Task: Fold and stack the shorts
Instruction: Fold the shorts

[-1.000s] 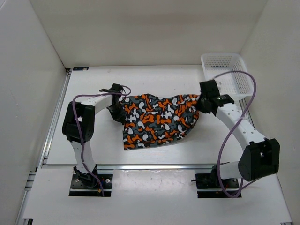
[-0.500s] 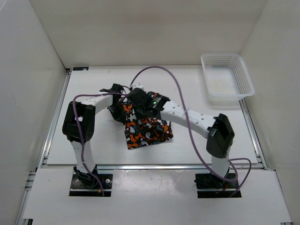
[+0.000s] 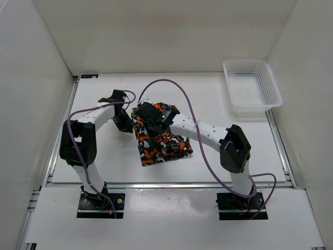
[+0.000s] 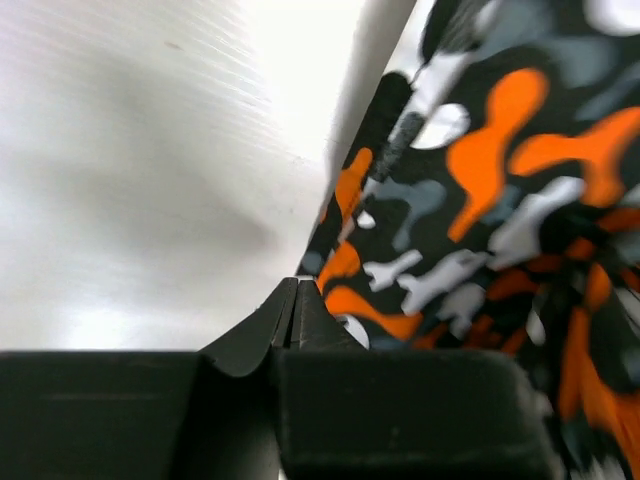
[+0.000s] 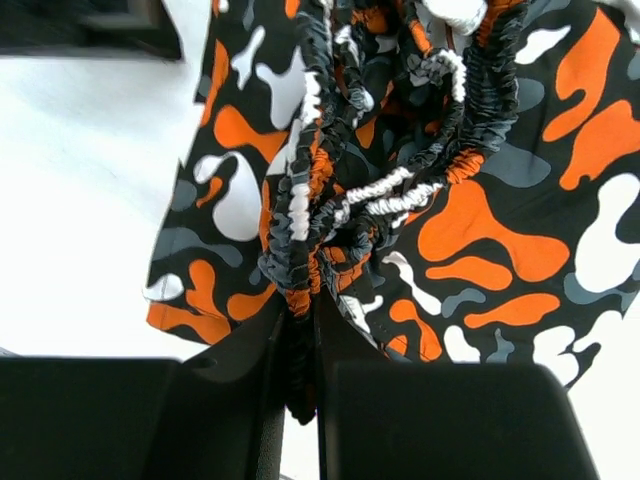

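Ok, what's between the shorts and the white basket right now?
In the top view, only bare table lies between the shorts and the basket. The right arm and its purple cable pass above that stretch.

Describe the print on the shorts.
The shorts carry orange, grey, black and white camouflage blotches; right wrist view.

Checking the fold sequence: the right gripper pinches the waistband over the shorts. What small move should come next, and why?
Probably open the right gripper and release the waistband: the shorts already lie doubled over on the table, the pinched elastic sits at their left edge, and the left gripper is shut, empty, beside the fabric.
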Controlling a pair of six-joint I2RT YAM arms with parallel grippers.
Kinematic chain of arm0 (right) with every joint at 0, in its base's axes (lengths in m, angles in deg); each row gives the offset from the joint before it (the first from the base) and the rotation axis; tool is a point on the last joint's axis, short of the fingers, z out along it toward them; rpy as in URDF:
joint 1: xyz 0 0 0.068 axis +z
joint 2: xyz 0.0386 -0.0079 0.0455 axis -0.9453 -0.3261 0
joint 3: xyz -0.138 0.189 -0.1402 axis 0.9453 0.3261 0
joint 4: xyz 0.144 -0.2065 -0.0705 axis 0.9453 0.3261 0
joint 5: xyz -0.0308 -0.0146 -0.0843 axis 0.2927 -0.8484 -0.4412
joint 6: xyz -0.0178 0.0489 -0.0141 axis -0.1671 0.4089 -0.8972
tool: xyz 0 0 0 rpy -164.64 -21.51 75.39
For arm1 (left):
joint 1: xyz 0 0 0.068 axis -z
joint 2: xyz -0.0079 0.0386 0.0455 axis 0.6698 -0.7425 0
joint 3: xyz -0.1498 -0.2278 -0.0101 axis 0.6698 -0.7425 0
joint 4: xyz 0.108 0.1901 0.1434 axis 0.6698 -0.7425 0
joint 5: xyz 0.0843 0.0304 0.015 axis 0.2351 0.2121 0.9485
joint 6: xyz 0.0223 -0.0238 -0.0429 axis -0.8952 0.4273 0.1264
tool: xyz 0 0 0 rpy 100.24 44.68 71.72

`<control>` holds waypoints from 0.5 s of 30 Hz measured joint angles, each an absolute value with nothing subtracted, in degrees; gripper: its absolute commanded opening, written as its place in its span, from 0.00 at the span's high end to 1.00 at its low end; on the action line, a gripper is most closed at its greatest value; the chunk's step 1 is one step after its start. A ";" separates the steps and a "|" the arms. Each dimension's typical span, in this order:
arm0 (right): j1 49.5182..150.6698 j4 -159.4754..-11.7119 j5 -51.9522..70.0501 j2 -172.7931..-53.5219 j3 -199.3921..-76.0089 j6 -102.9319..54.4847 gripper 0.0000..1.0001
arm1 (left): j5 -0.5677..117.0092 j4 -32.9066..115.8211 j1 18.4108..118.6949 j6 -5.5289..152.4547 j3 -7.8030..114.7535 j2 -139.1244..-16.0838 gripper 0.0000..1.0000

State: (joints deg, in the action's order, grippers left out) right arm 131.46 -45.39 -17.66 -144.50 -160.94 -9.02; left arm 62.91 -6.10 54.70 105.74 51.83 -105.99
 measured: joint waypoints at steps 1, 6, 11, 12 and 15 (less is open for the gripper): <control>131.41 -45.31 -17.64 -144.94 -161.90 -9.00 1.00 | 62.58 -6.27 53.87 105.37 51.83 -104.48 0.85; 131.30 -45.68 -16.68 -148.89 -168.46 -8.76 0.91 | 61.01 -8.15 50.37 104.19 52.53 -97.66 0.75; 131.08 -47.32 -13.73 -150.68 -169.70 -7.82 0.54 | 60.74 -10.73 48.93 103.25 53.95 -92.98 0.73; 131.02 -47.99 -13.29 -150.29 -169.11 -7.60 0.45 | 61.14 -11.39 48.73 103.05 54.19 -92.19 0.73; 130.67 -49.11 -12.35 -147.10 -165.57 -7.14 0.38 | 61.60 -13.00 48.05 102.59 54.69 -90.16 0.72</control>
